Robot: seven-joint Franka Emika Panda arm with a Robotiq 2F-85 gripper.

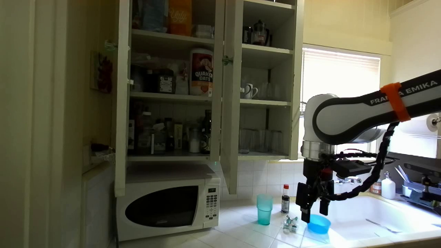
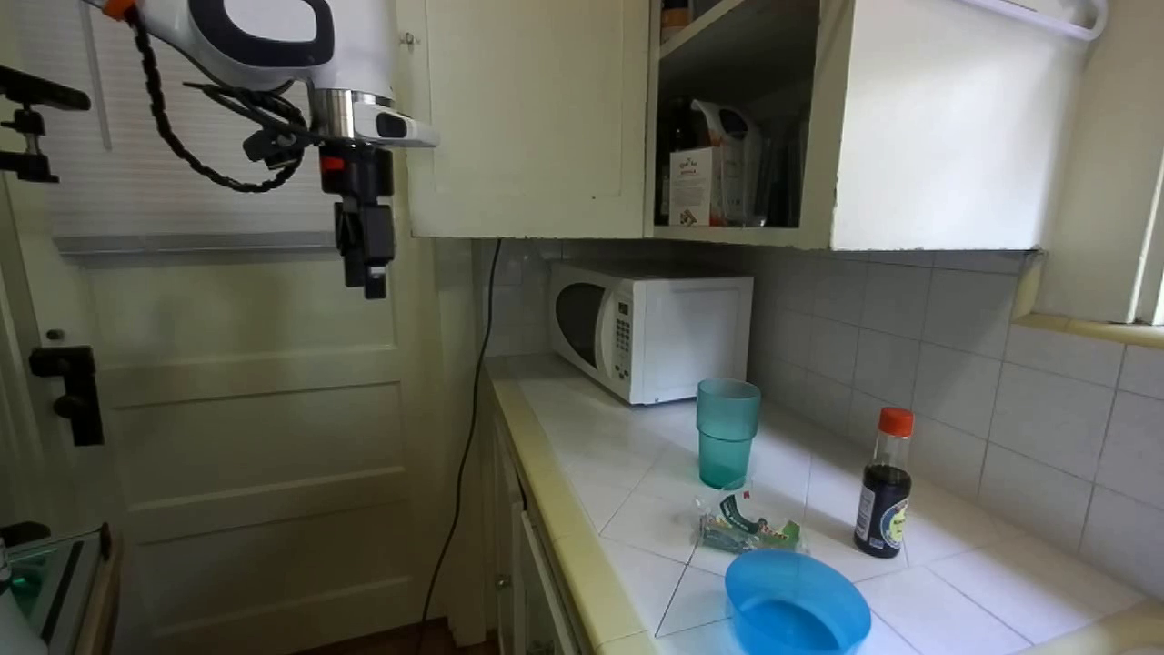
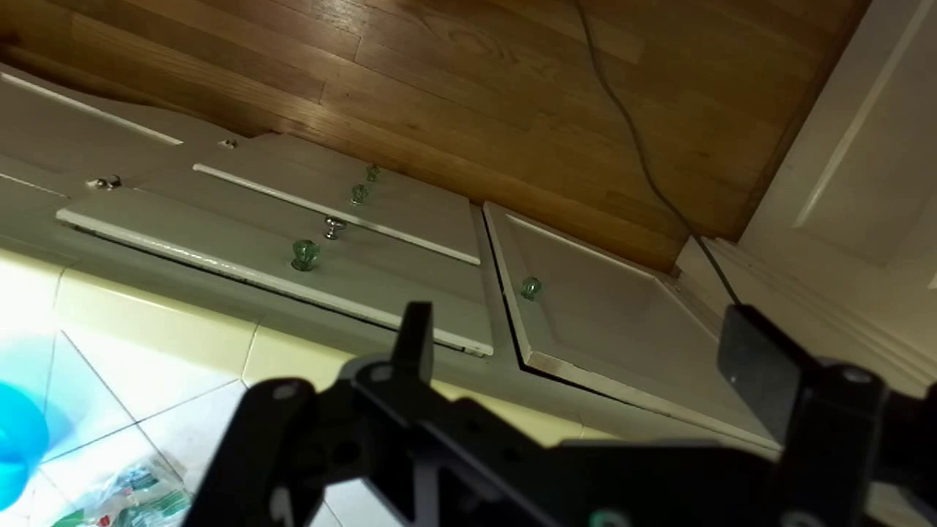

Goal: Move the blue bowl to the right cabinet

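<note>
The blue bowl (image 1: 318, 225) (image 2: 796, 600) sits upright on the white tiled counter near the sink. In the wrist view only part of the bowl (image 3: 18, 439) shows, at the left edge. My gripper (image 1: 315, 212) (image 2: 366, 277) is open with nothing between its fingers. In an exterior view it overlaps the bowl, but it hangs well above counter height and apart from it. In the wrist view the spread fingers (image 3: 589, 359) are over the counter's front edge and lower cabinets. The right cabinet (image 1: 265, 102) stands open, with mugs and clear glasses on its shelves.
A teal cup (image 1: 264, 209), a red-capped bottle (image 1: 285, 199) and a plastic packet (image 2: 746, 528) stand near the bowl. An open door (image 1: 231, 103) juts out left of the right cabinet. A microwave (image 1: 167, 206) is at left, the sink (image 1: 361, 220) at right.
</note>
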